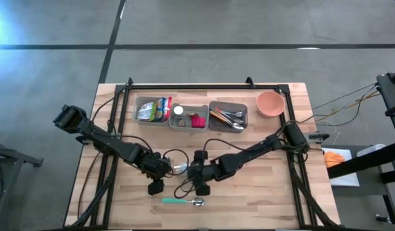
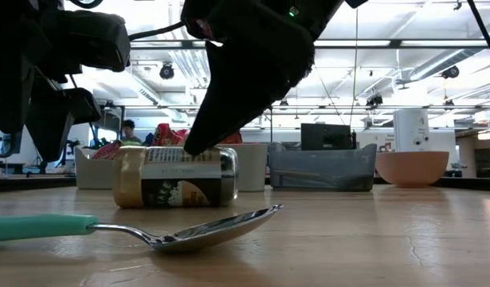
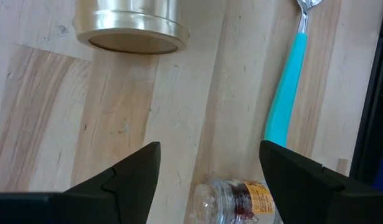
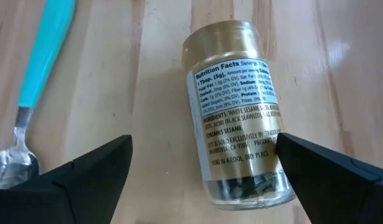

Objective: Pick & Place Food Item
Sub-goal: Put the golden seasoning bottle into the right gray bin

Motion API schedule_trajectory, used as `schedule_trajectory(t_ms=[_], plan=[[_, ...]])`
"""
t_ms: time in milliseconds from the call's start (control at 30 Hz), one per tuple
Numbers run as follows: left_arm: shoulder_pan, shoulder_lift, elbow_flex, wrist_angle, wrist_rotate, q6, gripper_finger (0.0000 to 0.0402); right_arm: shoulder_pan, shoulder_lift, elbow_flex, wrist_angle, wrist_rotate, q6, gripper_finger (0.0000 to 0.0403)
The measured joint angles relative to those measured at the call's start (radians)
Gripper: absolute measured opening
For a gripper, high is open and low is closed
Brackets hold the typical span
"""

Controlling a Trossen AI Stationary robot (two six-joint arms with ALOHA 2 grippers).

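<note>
Lying item: seasoning jar [image 4: 238,118], on its side with gold cap, printed label up, on the bare wood near the front-centre of the table [image 1: 274,192].
Right gripper [image 4: 203,171]: directly over the jar; jaws wide apart, one on each side of the glass body, nothing clamped.
Left gripper [image 3: 210,168]: just beside the jar on the left-edge side; jaws apart and empty, the jar's gold cap seen ahead of them.
Neighbouring item: teal-handled spoon [image 1: 181,201], closer to the front edge than the jar and apart from it.
Rear row: three grey bins [image 1: 189,115] along the back edge, a pink bowl [image 1: 270,103] toward the back right corner.
Step in hand, as judged: taking hold of the jar with the right gripper.
Handling note: jar is round and would likely roll; jaws should straddle the labelled body squarely across its width, not the cap.
Approach note: descend straight, closing only once both jaws are level with the jar's widest line.
Clearance note: keep clear of the left gripper and the spoon.
Destination: not determinable from the task wording.
</note>
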Motion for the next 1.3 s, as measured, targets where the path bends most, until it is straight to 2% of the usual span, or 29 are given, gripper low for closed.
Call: schedule_trajectory(t_ms=[433, 733, 867, 1167, 1300], plan=[[0.000, 0.000, 0.000, 0.000, 0.002, 0.000, 0.0276, 0.000, 0.011, -0.001, 0.003, 0.099, -0.160, 0.0389], [-0.003, 0.000, 0.000, 0.003, 0.006, 0.000, 0.0276, -0.015, 0.064, -0.001, 0.023, 0.112, -0.273, 0.0389], [-0.003, 0.000, 0.000, 0.003, 0.006, 0.000, 0.0276, -0.018, 0.068, 0.000, 0.027, 0.146, -0.280, 0.0389], [-0.003, 0.000, 0.000, 0.003, 0.006, 0.004, 0.0276, -0.019, 0.086, 0.002, 0.023, 0.144, -0.285, 0.0388], [-0.003, 0.000, 0.000, 0.003, 0.006, 0.004, 0.0276, -0.018, 0.102, 0.004, 0.031, 0.146, -0.299, 0.0367]])
